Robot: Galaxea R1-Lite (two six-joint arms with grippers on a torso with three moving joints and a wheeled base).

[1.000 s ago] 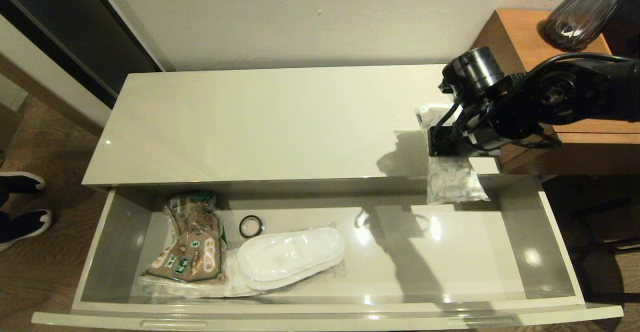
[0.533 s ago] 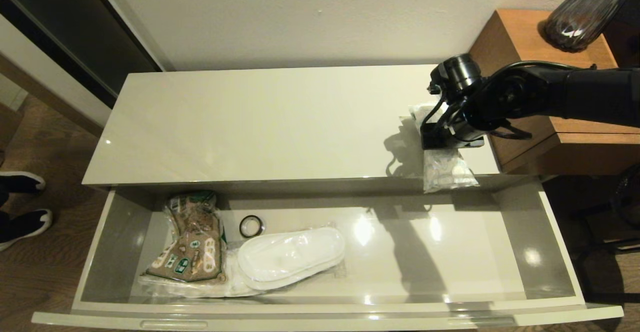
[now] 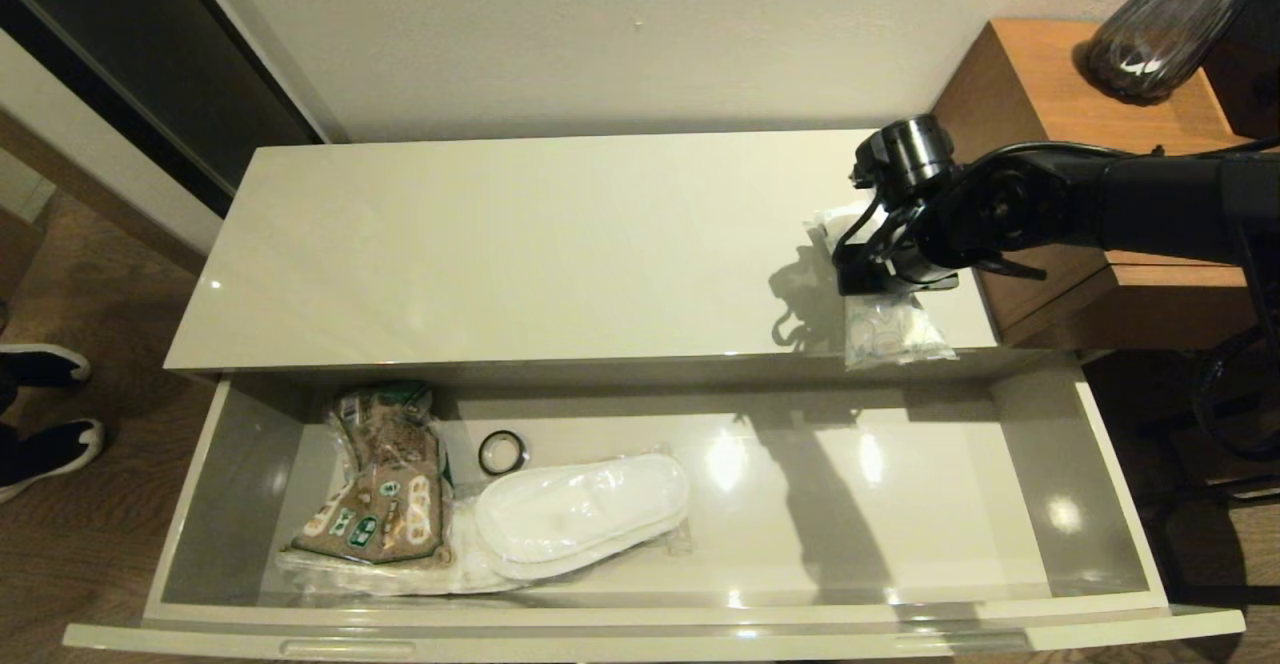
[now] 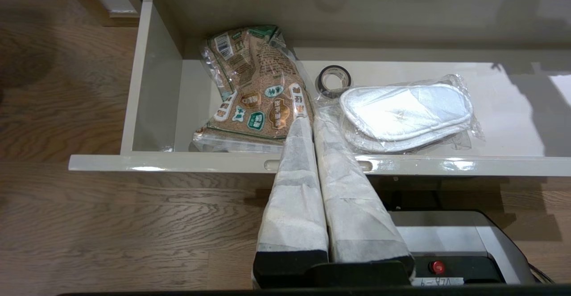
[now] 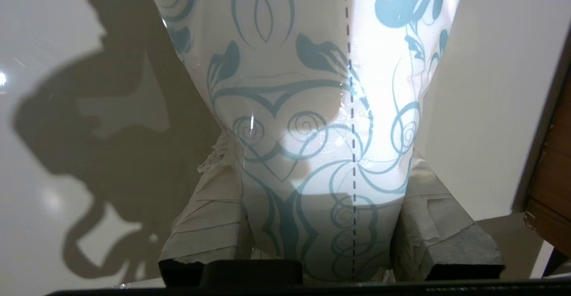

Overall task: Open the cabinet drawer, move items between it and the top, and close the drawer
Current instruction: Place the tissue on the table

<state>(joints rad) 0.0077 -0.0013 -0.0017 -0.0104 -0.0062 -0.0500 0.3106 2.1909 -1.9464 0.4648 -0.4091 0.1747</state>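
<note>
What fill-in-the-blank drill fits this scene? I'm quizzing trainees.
1. The right gripper is shut on the ____.
2. The tissue pack is over the cabinet's ____.
3. The slippers lie inside the open ____.
4. The left gripper has its fingers ____.

Missing words: tissue pack; top; drawer; shut

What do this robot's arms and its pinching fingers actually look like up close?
The right arm is matte black, built of rounded segments with a silvery cylindrical joint and thin black cables looping near the wrist. The right gripper and left gripper both have long wedge-shaped fingers wrapped in pale grey-white cloth tape, set on black bases.
</note>
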